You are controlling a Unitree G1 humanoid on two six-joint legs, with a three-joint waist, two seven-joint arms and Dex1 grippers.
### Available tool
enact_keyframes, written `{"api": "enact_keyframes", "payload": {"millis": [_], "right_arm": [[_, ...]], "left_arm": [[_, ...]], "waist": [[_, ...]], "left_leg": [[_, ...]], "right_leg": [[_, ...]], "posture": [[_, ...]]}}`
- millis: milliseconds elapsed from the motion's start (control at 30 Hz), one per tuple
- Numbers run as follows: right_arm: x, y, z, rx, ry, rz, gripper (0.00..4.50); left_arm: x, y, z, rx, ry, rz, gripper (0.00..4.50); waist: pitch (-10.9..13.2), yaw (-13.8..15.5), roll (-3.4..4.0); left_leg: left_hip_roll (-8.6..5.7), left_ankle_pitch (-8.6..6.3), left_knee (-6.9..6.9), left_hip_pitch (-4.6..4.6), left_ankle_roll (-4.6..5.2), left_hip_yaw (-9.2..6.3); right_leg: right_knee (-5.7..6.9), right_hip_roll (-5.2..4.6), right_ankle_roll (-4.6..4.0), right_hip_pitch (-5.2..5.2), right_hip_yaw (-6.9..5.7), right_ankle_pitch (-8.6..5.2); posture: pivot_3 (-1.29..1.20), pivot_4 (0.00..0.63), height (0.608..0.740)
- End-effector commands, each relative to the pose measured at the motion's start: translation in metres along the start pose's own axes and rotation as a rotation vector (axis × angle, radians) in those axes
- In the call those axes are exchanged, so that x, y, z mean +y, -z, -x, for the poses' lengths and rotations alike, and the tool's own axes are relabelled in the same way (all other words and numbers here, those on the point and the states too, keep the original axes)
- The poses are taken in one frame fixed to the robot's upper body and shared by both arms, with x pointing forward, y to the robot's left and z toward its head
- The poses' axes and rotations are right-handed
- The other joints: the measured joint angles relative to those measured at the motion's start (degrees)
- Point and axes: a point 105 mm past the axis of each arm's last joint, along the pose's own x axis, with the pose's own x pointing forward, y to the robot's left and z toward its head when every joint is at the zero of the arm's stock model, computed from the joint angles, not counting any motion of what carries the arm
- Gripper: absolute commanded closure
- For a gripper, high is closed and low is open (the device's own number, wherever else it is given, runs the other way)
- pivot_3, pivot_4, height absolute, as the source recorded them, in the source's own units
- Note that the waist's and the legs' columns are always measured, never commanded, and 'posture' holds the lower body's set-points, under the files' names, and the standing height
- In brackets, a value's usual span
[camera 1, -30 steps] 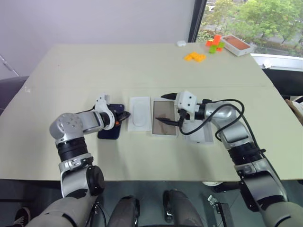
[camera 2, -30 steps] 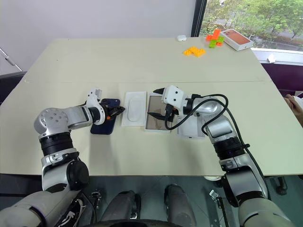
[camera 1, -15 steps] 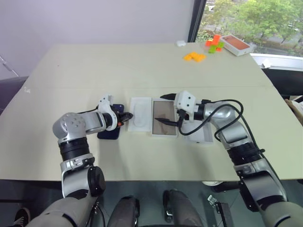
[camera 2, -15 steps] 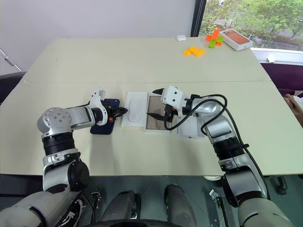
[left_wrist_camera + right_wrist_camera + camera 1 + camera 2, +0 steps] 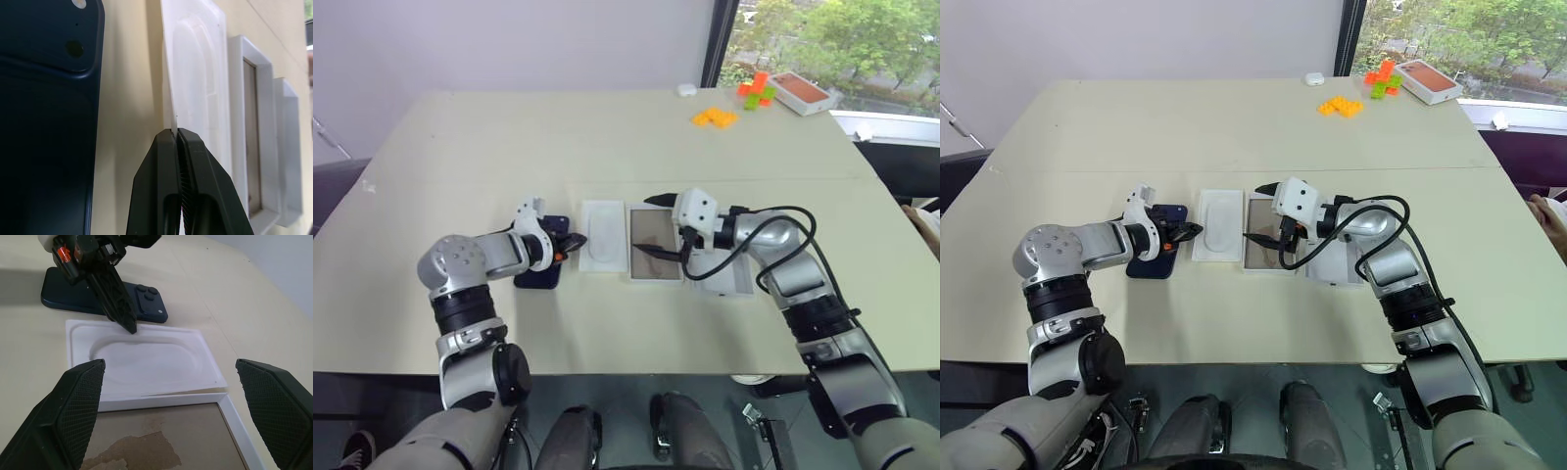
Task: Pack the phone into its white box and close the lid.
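Note:
The dark navy phone [image 5: 44,122] lies flat on the table, camera cluster up, left of a thin white insert [image 5: 603,235]. My left gripper [image 5: 175,134] reaches over the phone and is shut, its tips pinching the insert's near edge. To the insert's right sits the white box [image 5: 654,279], its brownish floor bare. My right gripper [image 5: 644,225] hovers open above the box, one finger [image 5: 78,416] on each side, holding nothing. The lid [image 5: 729,282] lies just right of the box, partly under my right arm.
At the far right corner of the table stand an orange-topped box [image 5: 800,91], yellow bricks [image 5: 717,117], orange and green bricks [image 5: 759,90] and a small white object [image 5: 687,89]. A person's hand [image 5: 925,227] shows at the right edge.
The left gripper's fingers have closed fully on the insert's edge. Both arms have stayed in place, and the right gripper is as open as before.

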Motion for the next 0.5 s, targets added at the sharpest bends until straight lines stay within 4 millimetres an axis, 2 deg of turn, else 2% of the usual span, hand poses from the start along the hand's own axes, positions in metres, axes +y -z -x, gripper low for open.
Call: {"api": "enact_keyframes", "payload": {"millis": [33,167,300,367,500], "right_arm": [[-0.006,-0.011,0.004,-0.032,0.021,0.038,0.0],[-0.014,-0.015,0.017,-0.077,0.031,-0.047,0.0],[-0.02,-0.021,0.039,-0.129,0.012,-0.18,0.0],[-0.014,-0.013,0.056,-0.087,-0.048,-0.209,0.0],[-0.003,0.002,0.091,0.031,-0.14,-0.27,0.0]], "left_arm": [[-0.011,-0.019,0.025,-0.079,0.115,0.014,4.46],[-0.027,-0.024,0.034,-0.119,0.221,-0.023,4.46],[-0.039,-0.02,0.036,-0.123,0.284,-0.049,4.46],[-0.044,-0.02,0.032,-0.159,0.286,-0.079,4.46],[-0.049,-0.009,0.01,-0.1,0.282,-0.021,4.46]], "waist": [[0.0,-0.06,0.0],[0.02,0.3,-0.03],[0.03,0.39,-0.06],[0.03,0.49,-0.06],[0.06,0.52,-0.1]], "left_leg": [[0.0,0.0,0.0,-0.01,0.0,0.0],[0.0,0.0,0.0,-0.03,0.0,-0.02],[-0.03,0.0,0.01,-0.04,0.0,-0.03],[-0.03,0.0,0.0,-0.06,0.01,-0.04],[-0.04,-0.02,-0.08,-0.05,0.04,-0.06]], "right_leg": [[0.0,0.0,0.0,-0.01,0.0,0.0],[-0.02,-0.01,0.0,0.0,-0.01,0.0],[-0.09,-0.04,0.01,0.04,-0.02,0.01],[-0.13,-0.04,0.01,0.04,-0.02,0.01],[-0.26,-0.04,0.02,0.07,-0.05,0.01]], "posture": [[0.0,0.15,0.74],[0.0,0.15,0.74],[0.0,0.15,0.74],[0.0,0.15,0.74],[0.0,0.15,0.74]]}}
